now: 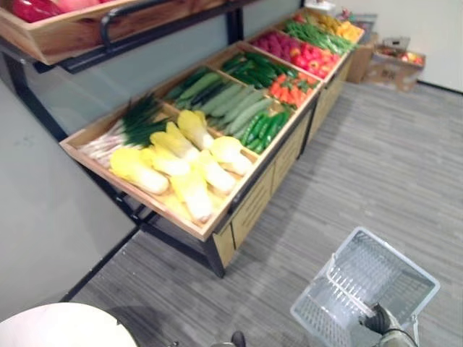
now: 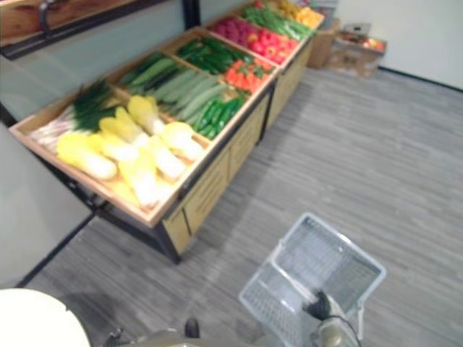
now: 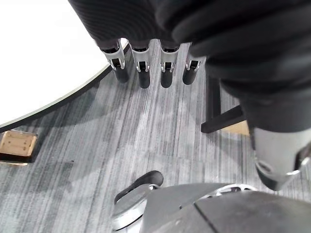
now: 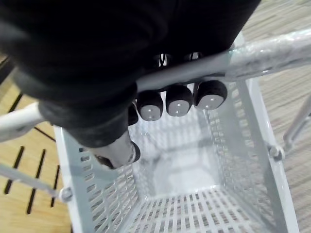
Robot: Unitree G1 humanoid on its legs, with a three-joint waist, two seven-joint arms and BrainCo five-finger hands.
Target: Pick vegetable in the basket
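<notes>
Gripping white basket [image 1: 383,278] by its handle [image 4: 262,48] with right hand [image 1: 377,319], fingers curled tight round the bar. Held above grey floor [image 1: 376,166], near the near corner of wooden produce stand [image 1: 253,206]. Left hand [image 3: 144,63] hanging loose, fingers straight and slightly apart, over the floor beside white round table [image 1: 65,325]. Task vegetables lying in the stand's trays: yellow-white cabbages [image 1: 192,170] at near corner, green onions [image 1: 137,123] at left edge, cucumbers [image 1: 235,105] behind, carrots [image 1: 289,90] further back.
</notes>
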